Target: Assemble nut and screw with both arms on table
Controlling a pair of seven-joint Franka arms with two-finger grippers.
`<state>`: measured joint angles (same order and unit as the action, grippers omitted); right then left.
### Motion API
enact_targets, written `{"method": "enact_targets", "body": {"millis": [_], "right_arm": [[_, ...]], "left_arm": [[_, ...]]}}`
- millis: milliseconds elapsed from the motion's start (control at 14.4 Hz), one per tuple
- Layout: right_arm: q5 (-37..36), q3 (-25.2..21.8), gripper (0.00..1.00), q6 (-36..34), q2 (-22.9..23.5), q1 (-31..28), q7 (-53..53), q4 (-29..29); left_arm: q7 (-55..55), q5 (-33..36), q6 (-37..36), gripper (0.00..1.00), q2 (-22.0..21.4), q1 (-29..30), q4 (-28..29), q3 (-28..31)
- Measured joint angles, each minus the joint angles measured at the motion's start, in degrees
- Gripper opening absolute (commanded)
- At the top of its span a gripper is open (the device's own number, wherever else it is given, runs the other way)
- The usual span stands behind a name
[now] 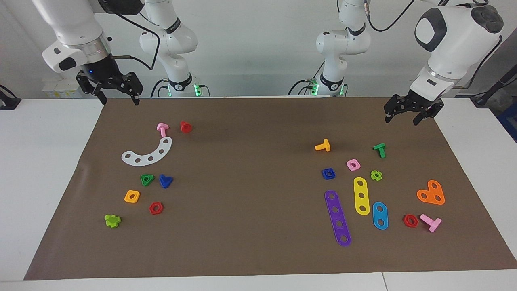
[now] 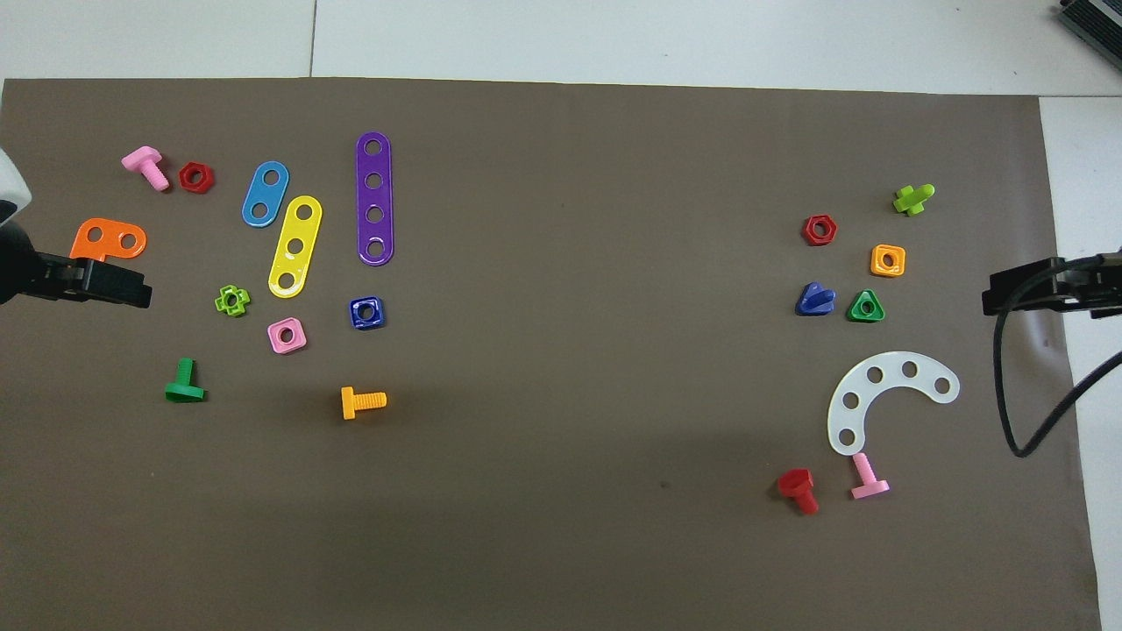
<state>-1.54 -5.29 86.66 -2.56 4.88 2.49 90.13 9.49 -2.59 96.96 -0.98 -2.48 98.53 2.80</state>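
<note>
lying flat on the brown mat toward the left arm's end, the dark-blue nut sits beside the pink square nut; the left gripper hangs wide open and empty, well apart from it. the dark-blue screw lies beside the green triangular nut, with the right gripper wide open, empty, well apart.

I count seven screws, seven nuts, five hole plates; lime cross piece is probably a screw.
</note>
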Motion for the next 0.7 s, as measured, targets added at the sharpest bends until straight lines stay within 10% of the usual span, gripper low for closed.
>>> {"method": "enact_targets", "body": {"millis": [695], "right_arm": [[0.2,0.0,1.0,6.4,0.1,0.0,0.0,3.5]], "left_arm": [[0.0,0.0,0.0,1.0,0.0,0.0,0.0,0.0]]}}
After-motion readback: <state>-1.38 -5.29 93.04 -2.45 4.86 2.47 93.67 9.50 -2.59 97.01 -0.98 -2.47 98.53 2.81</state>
